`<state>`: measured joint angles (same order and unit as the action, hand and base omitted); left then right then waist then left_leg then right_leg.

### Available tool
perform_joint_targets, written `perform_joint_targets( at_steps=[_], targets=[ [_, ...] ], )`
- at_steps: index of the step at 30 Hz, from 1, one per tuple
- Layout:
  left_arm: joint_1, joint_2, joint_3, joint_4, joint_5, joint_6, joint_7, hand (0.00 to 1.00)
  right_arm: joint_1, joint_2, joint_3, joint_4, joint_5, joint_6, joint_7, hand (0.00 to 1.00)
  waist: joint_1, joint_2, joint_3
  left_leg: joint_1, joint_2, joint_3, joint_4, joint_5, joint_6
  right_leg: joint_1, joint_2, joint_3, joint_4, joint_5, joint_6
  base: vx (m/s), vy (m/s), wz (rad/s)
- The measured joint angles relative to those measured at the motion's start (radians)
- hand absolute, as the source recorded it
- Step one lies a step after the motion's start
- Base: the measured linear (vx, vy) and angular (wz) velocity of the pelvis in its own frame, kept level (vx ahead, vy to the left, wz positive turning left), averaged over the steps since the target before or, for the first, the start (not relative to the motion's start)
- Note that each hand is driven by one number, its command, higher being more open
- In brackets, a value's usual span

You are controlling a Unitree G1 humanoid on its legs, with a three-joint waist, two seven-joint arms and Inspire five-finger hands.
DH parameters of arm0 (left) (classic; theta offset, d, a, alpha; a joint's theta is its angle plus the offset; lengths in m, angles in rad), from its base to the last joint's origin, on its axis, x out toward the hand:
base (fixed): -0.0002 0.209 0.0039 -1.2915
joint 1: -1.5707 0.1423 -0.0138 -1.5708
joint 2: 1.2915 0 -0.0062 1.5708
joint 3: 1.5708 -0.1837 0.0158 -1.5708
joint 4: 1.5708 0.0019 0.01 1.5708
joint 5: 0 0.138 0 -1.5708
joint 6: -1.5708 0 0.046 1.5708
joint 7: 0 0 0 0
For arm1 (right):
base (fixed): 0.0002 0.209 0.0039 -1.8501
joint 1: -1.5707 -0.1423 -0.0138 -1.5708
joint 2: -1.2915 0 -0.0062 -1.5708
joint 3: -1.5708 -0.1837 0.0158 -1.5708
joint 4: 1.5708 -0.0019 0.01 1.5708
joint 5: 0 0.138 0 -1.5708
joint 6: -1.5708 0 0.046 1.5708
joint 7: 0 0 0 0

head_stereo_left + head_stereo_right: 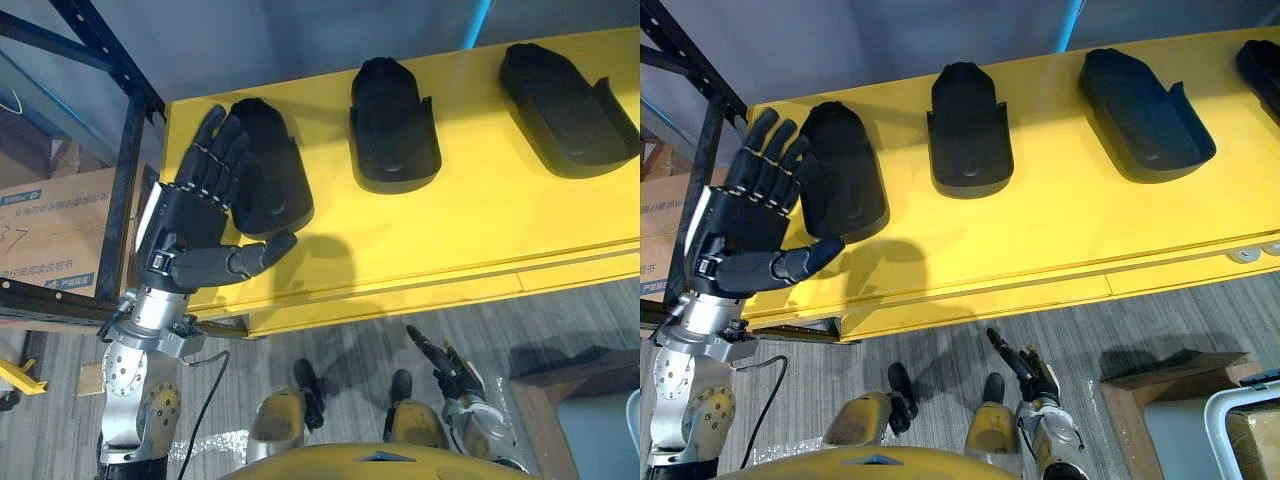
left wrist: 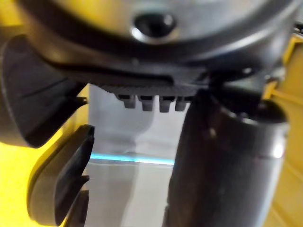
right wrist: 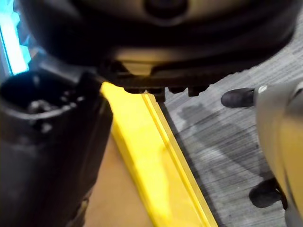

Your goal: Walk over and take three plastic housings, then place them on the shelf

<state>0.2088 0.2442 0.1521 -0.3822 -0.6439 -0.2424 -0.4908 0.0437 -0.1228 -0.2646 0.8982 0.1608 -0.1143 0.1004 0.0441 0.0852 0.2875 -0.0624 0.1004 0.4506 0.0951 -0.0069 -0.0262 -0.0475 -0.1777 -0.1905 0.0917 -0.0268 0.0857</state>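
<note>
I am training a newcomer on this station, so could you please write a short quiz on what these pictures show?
1. True or false: the left hand is shut on a housing.
2. The housings lie on a table of which colour? A) white B) yellow C) green
3. Fill in: the right hand hangs low, above the grey ____.
Key:
1. False: its fingers are straight, high above the table, curled round nothing.
2. B.
3. floor.
</note>
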Motion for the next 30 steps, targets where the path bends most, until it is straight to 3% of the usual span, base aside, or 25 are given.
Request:
perform_joint_targets(
  at_steps=[4, 17, 23, 30],
  targets=[
    [0.036, 0.000, -0.022, 0.012, -0.027, 0.022, -0.063, 1.00, 0.000, -0.006, 0.002, 0.000, 0.001, 0.005, 0.000, 1.00, 0.008, 0.008, -0.002, 0.011, -0.003, -0.001, -0.044, 0.024, -0.003, 0.000, 0.006, -0.006, -0.010, -0.001, -0.001, 0.01, -0.006, 0.02],
    [0.064, 0.051, -0.175, 0.068, -0.020, 0.250, -0.179, 1.00, 0.000, -0.009, 0.024, 0.003, 0.002, 0.018, 0.003, 1.00, 0.008, 0.018, -0.005, 0.019, -0.011, 0.000, -0.070, 0.038, -0.003, -0.004, 0.005, -0.004, -0.008, -0.002, -0.002, 0.00, 0.001, 0.00],
    [0.030, 0.076, -0.218, 0.072, -0.021, 0.283, -0.166, 1.00, -0.001, -0.027, 0.039, 0.004, 0.001, 0.023, 0.006, 1.00, 0.005, 0.030, -0.013, 0.019, -0.011, 0.009, -0.074, 0.039, -0.004, -0.012, 0.005, 0.005, -0.009, 0.000, 0.000, 0.00, 0.007, -0.03],
    [-0.033, 0.079, -0.227, 0.132, -0.062, 0.266, -0.107, 1.00, -0.005, -0.035, 0.040, 0.005, 0.001, 0.028, 0.011, 1.00, 0.000, 0.029, -0.012, 0.017, -0.014, 0.017, -0.082, 0.041, -0.004, -0.023, 0.005, 0.014, -0.006, 0.000, 0.000, 0.01, 0.007, -0.02]
  ],
)
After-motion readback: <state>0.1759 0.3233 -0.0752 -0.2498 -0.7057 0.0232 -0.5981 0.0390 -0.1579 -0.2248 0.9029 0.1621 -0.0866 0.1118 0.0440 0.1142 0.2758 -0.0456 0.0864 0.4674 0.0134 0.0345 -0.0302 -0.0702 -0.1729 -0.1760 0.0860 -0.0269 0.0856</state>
